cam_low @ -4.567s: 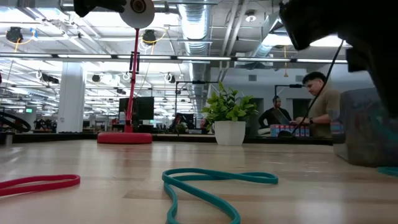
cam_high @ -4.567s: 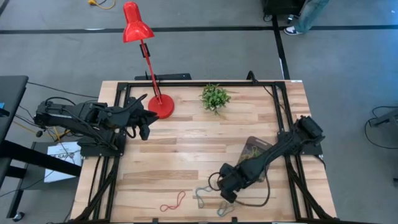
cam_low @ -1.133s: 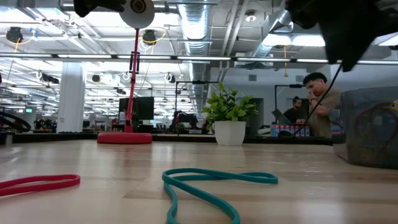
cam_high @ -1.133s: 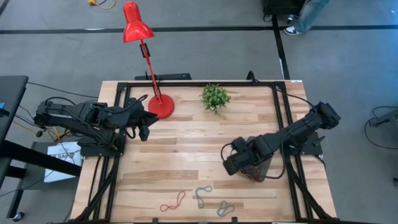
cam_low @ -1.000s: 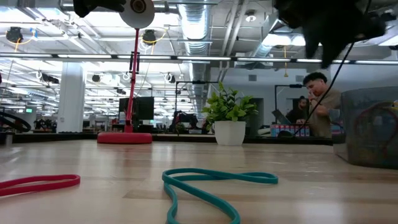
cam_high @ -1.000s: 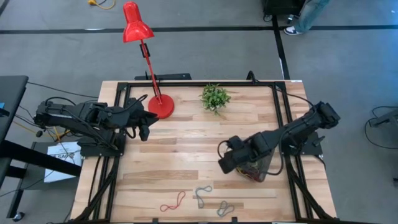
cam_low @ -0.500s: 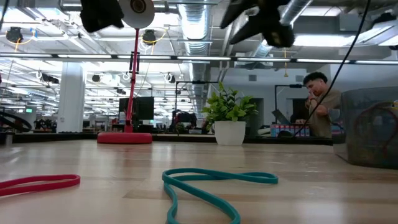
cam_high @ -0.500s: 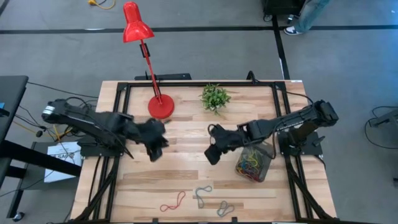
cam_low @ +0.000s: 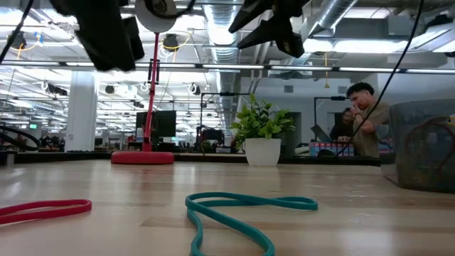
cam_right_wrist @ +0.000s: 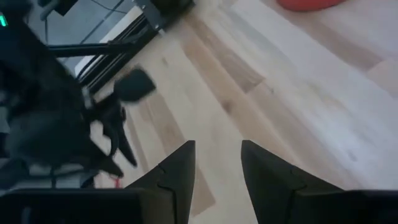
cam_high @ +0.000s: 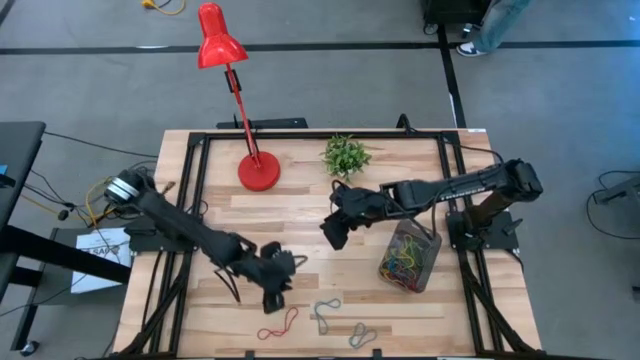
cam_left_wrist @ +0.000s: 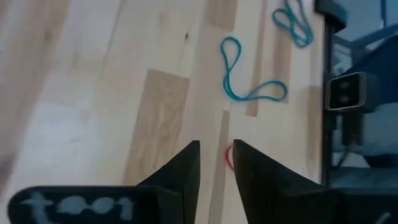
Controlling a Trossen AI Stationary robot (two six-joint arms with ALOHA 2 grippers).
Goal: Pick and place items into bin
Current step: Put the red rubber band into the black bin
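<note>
Mostly done: the dark see-through bin [cam_high: 408, 257] at the table's right already holds many coloured bands, three loops lie near the front edge, including a red loop [cam_high: 278, 324], below the left gripper [cam_high: 277, 281], its empty fingers parted.

Two dark jointed arms, black cables, tapered black fingers [cam_left_wrist: 186, 171].

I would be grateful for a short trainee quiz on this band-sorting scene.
1. True or false: the thin red twisted loop lies inside the dark see-through rectangular bin.
2. In the high view, how many loops lie loose on the wooden table?
3. Which is nearer the loose loops: A, the left gripper, or B, the right gripper?
Key: 1 false; 2 three; 3 A.
</note>
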